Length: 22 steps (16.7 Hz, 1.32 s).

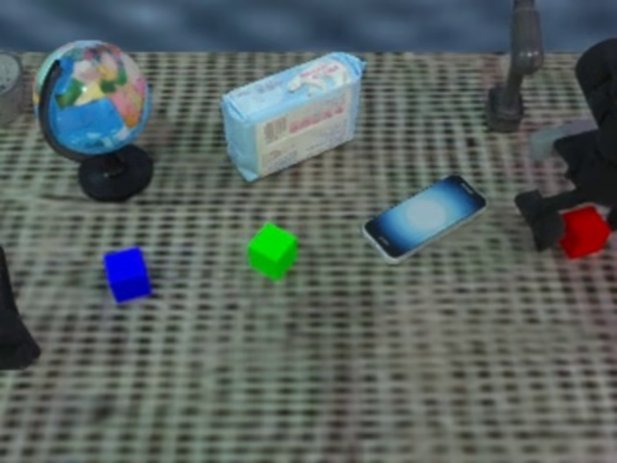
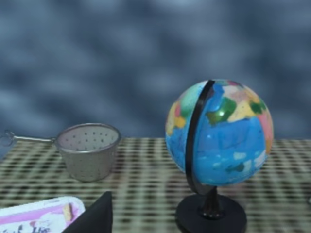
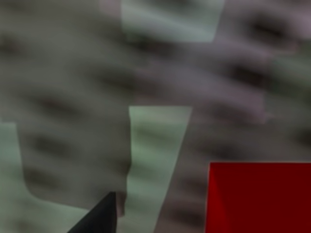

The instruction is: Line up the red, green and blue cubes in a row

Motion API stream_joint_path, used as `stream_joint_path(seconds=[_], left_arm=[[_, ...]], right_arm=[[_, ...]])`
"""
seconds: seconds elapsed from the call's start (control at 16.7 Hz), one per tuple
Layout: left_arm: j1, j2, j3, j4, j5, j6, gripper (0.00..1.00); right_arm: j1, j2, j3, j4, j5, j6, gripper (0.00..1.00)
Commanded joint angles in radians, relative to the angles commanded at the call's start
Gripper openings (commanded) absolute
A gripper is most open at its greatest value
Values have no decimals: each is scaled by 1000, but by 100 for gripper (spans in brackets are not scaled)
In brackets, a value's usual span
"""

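The red cube (image 1: 584,231) lies at the table's right edge, and fills one corner of the right wrist view (image 3: 260,199). My right gripper (image 1: 576,221) is low over it and open. One dark finger (image 1: 540,218) stands left of the cube with a gap between them (image 3: 99,219); the other finger is out of view. The green cube (image 1: 272,250) sits near the middle of the table. The blue cube (image 1: 127,274) lies to its left. My left gripper (image 1: 12,333) is parked at the left edge, and one finger (image 2: 95,218) shows off-centre.
A globe (image 1: 92,96) stands at the back left beside a metal strainer (image 2: 90,150). A wipes pack (image 1: 289,114) lies at the back centre. A smartphone (image 1: 424,217) rests between the green and red cubes. A grey stand (image 1: 511,87) rises at the back right.
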Motion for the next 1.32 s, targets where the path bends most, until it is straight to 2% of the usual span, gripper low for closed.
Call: stream_joint_path(seconds=[0.54, 1.02, 1.32], left_arm=[[0, 0, 0, 0, 0, 0, 100], [0, 0, 0, 0, 0, 0, 100], [0, 0, 0, 0, 0, 0, 100]], right_arm=[[0, 0, 0, 0, 0, 0, 2], [0, 0, 0, 0, 0, 0, 0], [2, -64, 59, -89, -9, 4, 0]])
